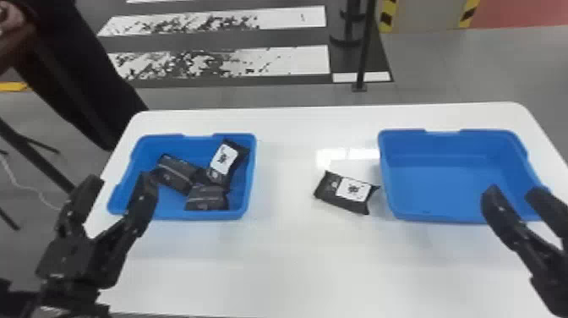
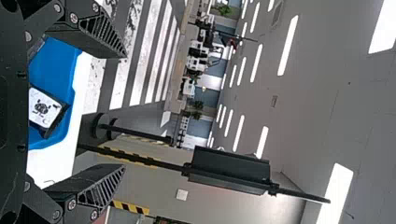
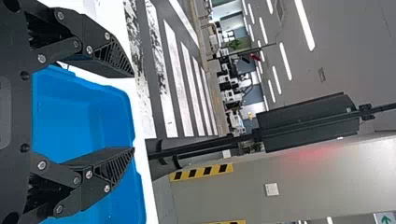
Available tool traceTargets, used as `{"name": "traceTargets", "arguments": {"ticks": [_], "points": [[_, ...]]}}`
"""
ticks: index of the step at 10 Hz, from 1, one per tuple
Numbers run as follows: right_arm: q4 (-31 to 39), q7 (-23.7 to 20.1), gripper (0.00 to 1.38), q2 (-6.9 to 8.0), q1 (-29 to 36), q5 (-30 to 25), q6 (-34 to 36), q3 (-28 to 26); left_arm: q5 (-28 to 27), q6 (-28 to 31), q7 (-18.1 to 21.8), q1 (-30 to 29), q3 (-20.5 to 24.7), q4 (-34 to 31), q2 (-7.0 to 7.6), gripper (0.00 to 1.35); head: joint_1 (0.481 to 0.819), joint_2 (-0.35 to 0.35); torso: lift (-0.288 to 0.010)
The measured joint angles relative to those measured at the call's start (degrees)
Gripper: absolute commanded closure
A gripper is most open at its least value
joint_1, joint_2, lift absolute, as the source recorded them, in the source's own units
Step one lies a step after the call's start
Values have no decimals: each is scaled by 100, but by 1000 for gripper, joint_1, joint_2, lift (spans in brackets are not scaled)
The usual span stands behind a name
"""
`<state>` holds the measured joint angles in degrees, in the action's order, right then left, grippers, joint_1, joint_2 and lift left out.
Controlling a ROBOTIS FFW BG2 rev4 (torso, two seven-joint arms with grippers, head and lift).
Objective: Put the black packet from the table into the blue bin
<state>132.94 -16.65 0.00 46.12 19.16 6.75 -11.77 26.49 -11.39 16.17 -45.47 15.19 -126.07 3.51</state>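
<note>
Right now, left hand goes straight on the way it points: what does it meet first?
Nothing near, as far as the head view shows: the left hand looks aimed out over the left bin. Its height is hard to judge; if too low, the bin's wall likely comes first.

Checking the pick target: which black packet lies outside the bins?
The packet on the table, left of the right bin; the others lie in the left bin.

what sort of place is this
Probably an indoor robotics demo or test hall: striped crossing markings on the floor, yellow-and-black hazard tape, and long ceiling lights overhead.
</note>
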Motion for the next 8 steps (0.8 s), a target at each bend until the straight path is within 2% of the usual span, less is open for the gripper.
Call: {"name": "traceTargets", "arguments": {"ticks": [6, 8], "points": [[2, -2, 510, 0, 0, -7, -14, -12, -1, -34, 0, -7, -11, 0, 2, 203, 695, 96, -110], [32, -2, 510, 0, 3, -7, -14, -13, -97, -87, 0, 54, -119, 0, 50, 199, 695, 87, -110]]}}
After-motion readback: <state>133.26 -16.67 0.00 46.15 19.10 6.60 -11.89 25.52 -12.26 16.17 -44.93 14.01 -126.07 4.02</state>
